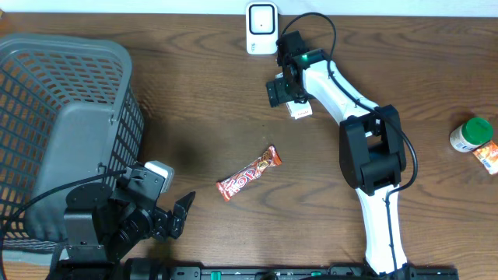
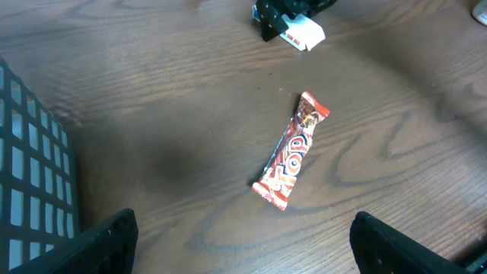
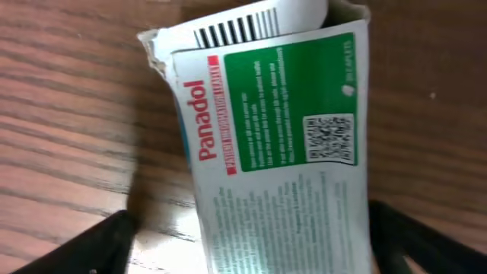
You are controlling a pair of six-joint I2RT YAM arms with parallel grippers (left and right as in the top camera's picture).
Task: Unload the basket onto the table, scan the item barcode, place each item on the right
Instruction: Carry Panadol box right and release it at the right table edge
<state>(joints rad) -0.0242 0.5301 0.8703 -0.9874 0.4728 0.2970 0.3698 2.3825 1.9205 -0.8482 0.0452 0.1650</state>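
A white and green Panadol box (image 3: 274, 152) lies on the wooden table just in front of the white scanner (image 1: 261, 26). Its barcode (image 3: 237, 30) shows on the far end flap. My right gripper (image 1: 282, 92) hangs over the box (image 1: 301, 111), open. Its fingers straddle the box's near end, with a clear gap on the left side. At the table's front left my left gripper (image 1: 175, 218) stands open and empty, well short of a red candy bar (image 2: 291, 152).
A grey mesh basket (image 1: 62, 117) fills the left side. The candy bar (image 1: 249, 173) lies mid-table. A green-lidded bottle (image 1: 471, 134) and an orange packet (image 1: 488, 158) sit at the right edge.
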